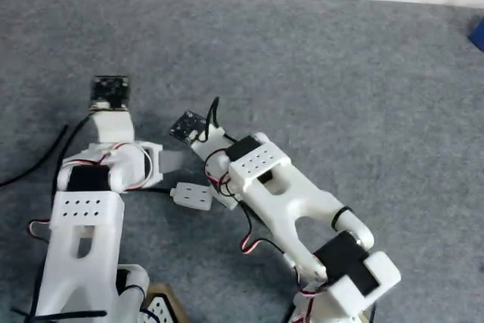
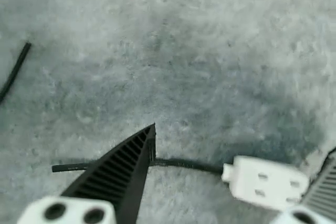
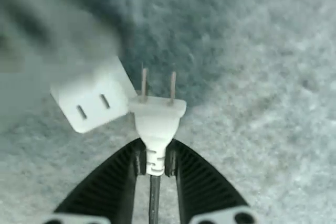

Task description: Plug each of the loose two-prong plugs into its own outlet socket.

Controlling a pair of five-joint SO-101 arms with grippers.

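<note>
White plug, pinched at its neck by the right gripper, prongs just beside the socket, off its slots. Left gripper gapes, holding nothing; a push would likely slide the socket away.

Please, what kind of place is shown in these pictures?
Probably a robotics test bench, not a home: two white robot arms work over a grey felt-like table cover, and the right pincer holds a two-prong plug beside a loose outlet socket.
</note>
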